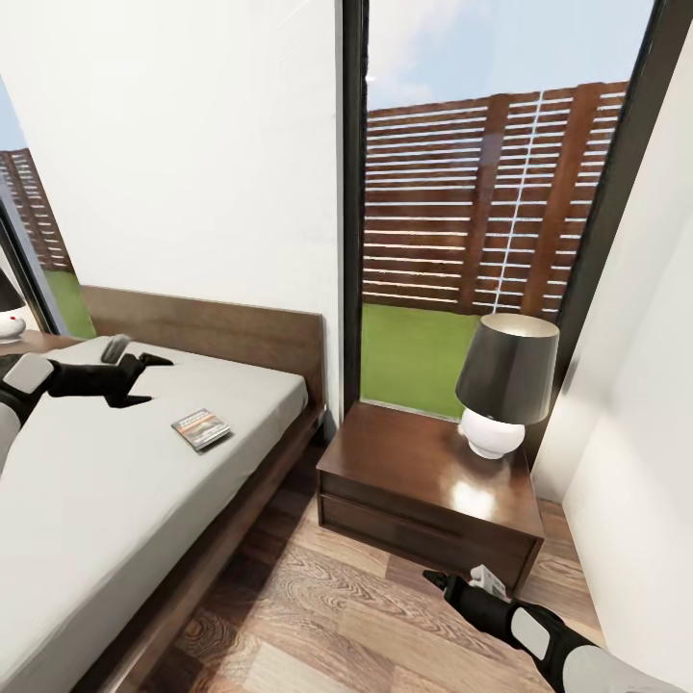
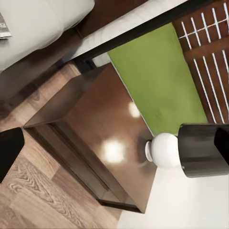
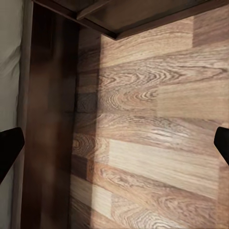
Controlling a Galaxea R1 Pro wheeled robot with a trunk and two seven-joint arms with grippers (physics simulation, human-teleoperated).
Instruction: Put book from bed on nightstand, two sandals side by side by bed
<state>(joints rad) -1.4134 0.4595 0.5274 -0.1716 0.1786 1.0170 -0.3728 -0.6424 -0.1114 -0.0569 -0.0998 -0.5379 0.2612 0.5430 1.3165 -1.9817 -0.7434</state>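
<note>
One book (image 1: 201, 428) lay on the bed (image 1: 87, 481) near its nightstand-side edge; neither hand held anything.
Left hand (image 1: 144, 371) hovered over the mattress, opening not discernible; right hand (image 1: 452, 584) hung wide above the floor (image 1: 318, 616), leaving the nightstand (image 1: 414, 462) clear beside the lamp (image 1: 502, 385).

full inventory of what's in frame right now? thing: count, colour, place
book: 1, dark cover with orange band, on the mattress near the bed's nightstand-side edge
bed: 1, dark brown frame, light-grey mattress, against the white wall
nightstand: 2, dark brown glossy, one on each side of the bed
lamp: 2, white base, dark shade, one on each nightstand
floor: wood plank
window: dark frame, fence and grass outside
left gripper: black, over the mattress
right gripper: black, low over the floor, open
</note>
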